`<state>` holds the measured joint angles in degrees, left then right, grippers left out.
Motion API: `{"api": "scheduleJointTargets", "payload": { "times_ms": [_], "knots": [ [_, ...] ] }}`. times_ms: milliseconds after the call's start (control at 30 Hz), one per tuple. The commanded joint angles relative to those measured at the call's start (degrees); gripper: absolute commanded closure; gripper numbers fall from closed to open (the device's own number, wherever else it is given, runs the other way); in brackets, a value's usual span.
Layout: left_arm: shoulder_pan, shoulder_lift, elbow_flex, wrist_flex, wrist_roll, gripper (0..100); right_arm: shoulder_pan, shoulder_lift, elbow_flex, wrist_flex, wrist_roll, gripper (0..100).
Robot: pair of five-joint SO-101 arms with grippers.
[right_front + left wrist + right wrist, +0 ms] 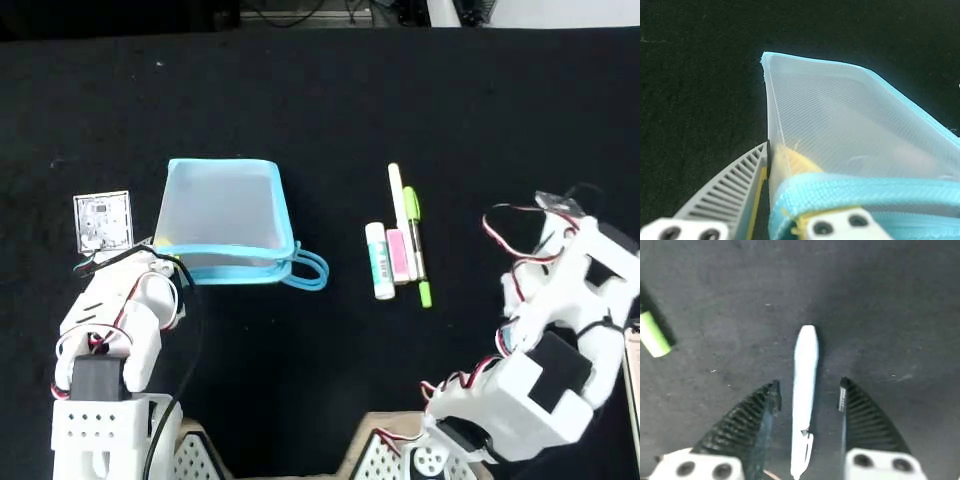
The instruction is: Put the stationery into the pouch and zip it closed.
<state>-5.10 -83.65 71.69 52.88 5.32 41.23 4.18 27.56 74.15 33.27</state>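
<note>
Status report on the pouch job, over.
Left gripper shut on pouch mouth. Right gripper open over white pen, not gripping. Highlighter, glue stick, eraser on table, outside pouch. Nothing in between.

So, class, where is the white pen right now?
In the high view the white pen lies right of the pouch, hidden by the right arm.

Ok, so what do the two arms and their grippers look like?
The left arm and right arm are white plastic shells with black motor blocks and looped red, black and white wires. The right gripper has dark, ribbed, tapering fingers on white bases with screw holes; the left gripper has a grey ribbed finger edged in yellow.
</note>
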Motion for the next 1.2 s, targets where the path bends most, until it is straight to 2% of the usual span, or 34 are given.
{"api": "scheduleJointTargets", "payload": {
  "times_ms": [0, 167, 300, 433, 567, 667, 700, 1167],
  "knots": [
    [0.2, -1.3, -0.6, -1.0, -0.5, 97, -2.8, 0.2, -2.9, 1.0, 0.5, 81.9],
    [0.2, -1.3, -0.6, -1.0, -0.5, 97, -2.9, 0.2, 0.2, -3.3, 0.7, 82.8],
    [0.2, -1.3, -0.6, -1.0, -0.5, 97, -2.5, 0.1, 4.5, -9.2, 5.2, 85.6],
    [0.2, -1.3, -0.6, -1.0, -0.5, 97, -2.5, 0.1, 5.6, -11.2, 6.5, 85.7],
    [0.2, -1.3, -0.6, -1.0, -0.5, 97, -2.5, 0.0, 5.5, -11.2, 6.5, 87.9],
    [0.2, -1.3, -0.6, -1.0, -0.5, 97, -2.5, -0.5, 5.1, -11.2, 6.4, 99.4],
    [0.2, -1.3, -0.6, -1.0, -0.5, 97, -2.5, -0.7, 4.5, -10.9, 6.3, 97.3],
    [0.2, -1.3, -0.6, -1.0, -0.5, 97, -1.8, -20.4, 0.7, -1.8, 6.5, 98.7]
  ]
}}
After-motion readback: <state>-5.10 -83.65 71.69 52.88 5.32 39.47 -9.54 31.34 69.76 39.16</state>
